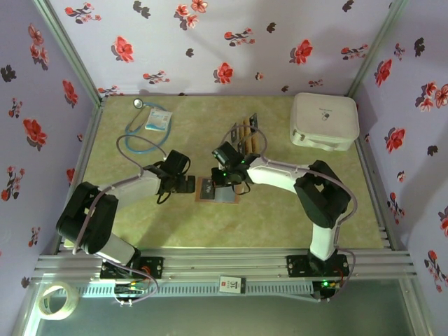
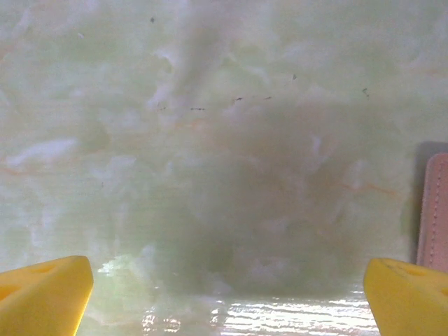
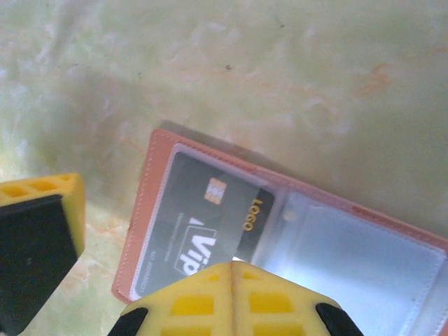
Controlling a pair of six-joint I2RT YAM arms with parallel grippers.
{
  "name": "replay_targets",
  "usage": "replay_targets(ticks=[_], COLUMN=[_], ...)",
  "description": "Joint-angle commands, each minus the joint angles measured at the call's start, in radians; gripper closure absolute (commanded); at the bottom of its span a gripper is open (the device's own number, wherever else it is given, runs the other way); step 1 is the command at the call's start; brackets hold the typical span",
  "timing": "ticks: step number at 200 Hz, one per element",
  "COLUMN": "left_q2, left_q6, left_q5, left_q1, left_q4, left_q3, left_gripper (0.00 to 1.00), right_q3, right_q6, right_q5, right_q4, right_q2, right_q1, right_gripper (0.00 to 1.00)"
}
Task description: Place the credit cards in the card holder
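Two grippers work mid-table. The left gripper gapes wide and empty, just left of the one card holder, which lies open. Above it the right gripper is clamped shut on nothing. One black card sits pocketed. Beyond lie loose cards, too small to count.

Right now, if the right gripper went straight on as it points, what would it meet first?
The shut right gripper would probably meet the open card holder, near the black card in its pocket; gap unclear.
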Motion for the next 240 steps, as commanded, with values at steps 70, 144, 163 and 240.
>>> replay_targets(ticks=[70,144,163,240], left_q2=[0.057,0.030,0.002,-0.044], left_q6=[0.028,0.023,0.022,-0.003], left_q5=[0.019,0.032,0.038,0.055], left_q1=[0.004,-0.005,-0.011,-0.089], left_q4=[-0.002,-0.002,-0.016,-0.046], left_q3=[0.006,0.000,0.002,0.039], left_gripper=[0.00,0.00,0.00,0.00], right_q3=[0.016,0.013,-0.029,-0.227], right_q6=[0.014,0.007,0.001,0.049], right_q5=[-0.041,-0.039,-0.017,-0.116], right_q4=[0.040,0.034,0.026,0.159], right_q2=[0.076,0.013,-0.046,-0.154], right_q1=[-0.010,-0.012,-0.024,-0.135], right_gripper=[1.00,1.00,0.92,0.77])
